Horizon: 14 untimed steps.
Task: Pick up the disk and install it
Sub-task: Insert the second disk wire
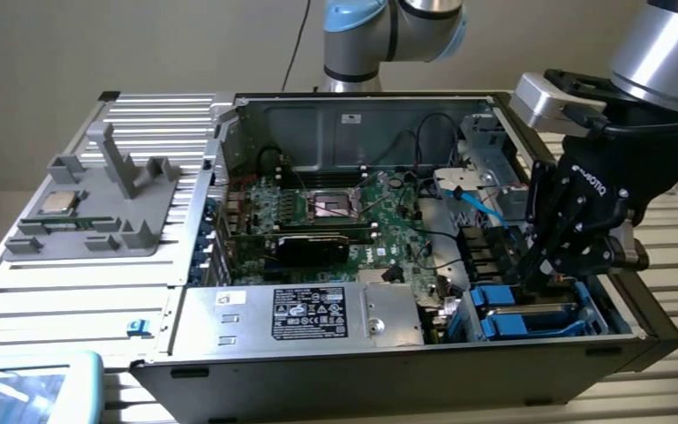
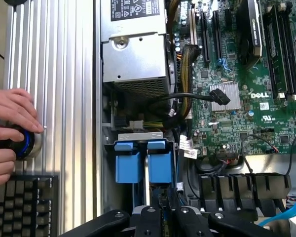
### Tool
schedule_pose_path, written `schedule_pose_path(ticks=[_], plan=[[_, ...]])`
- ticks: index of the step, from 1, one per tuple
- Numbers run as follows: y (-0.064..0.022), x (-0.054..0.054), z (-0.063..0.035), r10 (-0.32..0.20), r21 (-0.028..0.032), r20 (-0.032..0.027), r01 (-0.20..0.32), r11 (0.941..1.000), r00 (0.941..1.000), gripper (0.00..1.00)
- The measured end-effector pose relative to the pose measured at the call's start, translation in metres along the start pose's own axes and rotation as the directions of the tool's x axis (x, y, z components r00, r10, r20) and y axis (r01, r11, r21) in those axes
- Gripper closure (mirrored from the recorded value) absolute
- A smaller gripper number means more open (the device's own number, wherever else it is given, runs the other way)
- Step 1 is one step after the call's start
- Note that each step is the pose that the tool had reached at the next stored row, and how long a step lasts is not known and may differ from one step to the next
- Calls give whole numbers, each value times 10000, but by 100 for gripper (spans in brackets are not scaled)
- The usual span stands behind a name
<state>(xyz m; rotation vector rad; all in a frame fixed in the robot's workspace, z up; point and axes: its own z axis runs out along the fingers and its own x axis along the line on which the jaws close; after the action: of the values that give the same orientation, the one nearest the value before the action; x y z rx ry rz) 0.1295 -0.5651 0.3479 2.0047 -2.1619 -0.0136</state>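
The disk [image 1: 525, 311], silver-grey with blue bracket rails, sits down in the drive bay at the front corner of the open computer case, on the exterior view's right. My gripper [image 1: 547, 278] reaches straight down into that bay, its black fingers closed tight against the disk's upper edge. In the wrist view the disk [image 2: 138, 168] shows two blue tabs with a thin silver edge between them, and that edge runs in under my gripper [image 2: 160, 219]. The fingertips themselves are hidden.
The silver power supply [image 1: 304, 314] lies beside the bay, and the motherboard [image 1: 339, 212] with cables sits behind it. A grey fixture [image 1: 92, 216] holding a CPU chip rests on the slatted table. A person's hands [image 2: 10, 131] rest on a blue-ringed knob next to a keyboard [image 2: 22, 202].
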Motion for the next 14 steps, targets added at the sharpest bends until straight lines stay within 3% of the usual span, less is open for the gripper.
schedule_pose_path(ticks=[4, 6, 8, 14], plan=[[5, -1, 12, 0, 61, 44, 0, 10000, 10000, 84], [7, -1, 19, 8, 173, 63, -9, 9998, 10000, 84], [24, -1, 29, 12, 244, 68, -13, 9997, 10000, 84], [44, -12, 37, 13, 311, 71, -15, 9995, 10000, 84]])
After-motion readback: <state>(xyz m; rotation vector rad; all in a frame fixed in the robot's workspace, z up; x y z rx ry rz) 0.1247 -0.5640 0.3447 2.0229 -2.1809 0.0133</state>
